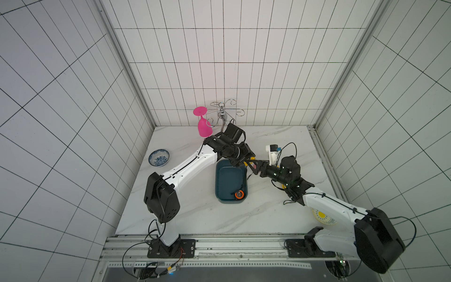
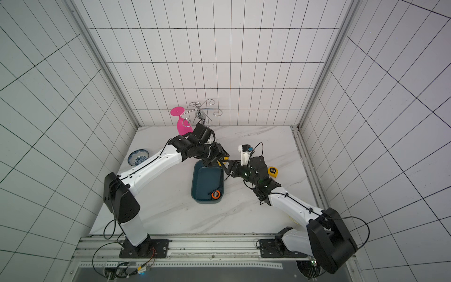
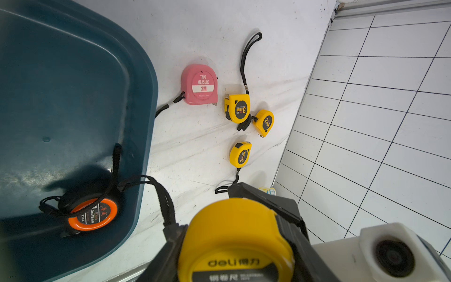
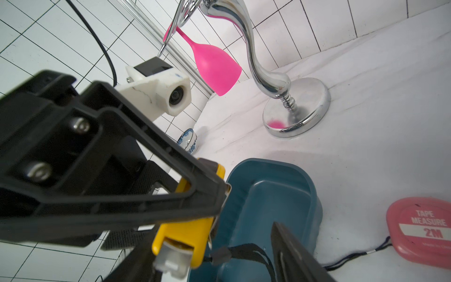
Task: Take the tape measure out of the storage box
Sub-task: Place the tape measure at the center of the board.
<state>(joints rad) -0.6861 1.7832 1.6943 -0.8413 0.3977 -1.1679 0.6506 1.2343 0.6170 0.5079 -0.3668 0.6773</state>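
White tile walls all round and a marble-look table (image 1: 244,214), with the storage box (image 1: 228,180) sitting mid-table. So where things are: the left gripper (image 1: 247,160) is clamped on a yellow tape measure (image 3: 234,232) and has it up in the air at the box's far corner, roughly over the rim. The right gripper (image 1: 255,168) is right there too. Its jaws stand partly open on either side of the same case, and from the right wrist view there's a gap on at least one side, so I'd say it has no hold on anything.

One more, an orange-ringed tape measure (image 3: 92,214), lies flat in the near corner of the box. A pink tape measure (image 3: 199,84) and a few small yellow ones are already out on the table beside it.

Handling-wise, my guess is that it's a hard plastic shell, stiff, not fragile, and a bit heavy for its size from the coiled blade. The rounded edge looks smooth and likely slippery, so I'd pinch across the two flat faces, clear of the left's fingers. The floppy bit is the black wrist strap (image 3: 161,195), which dangles by the box rim and could snag or drag on it. The metal blade tip pokes out underneath, so I'd avoid gripping there.
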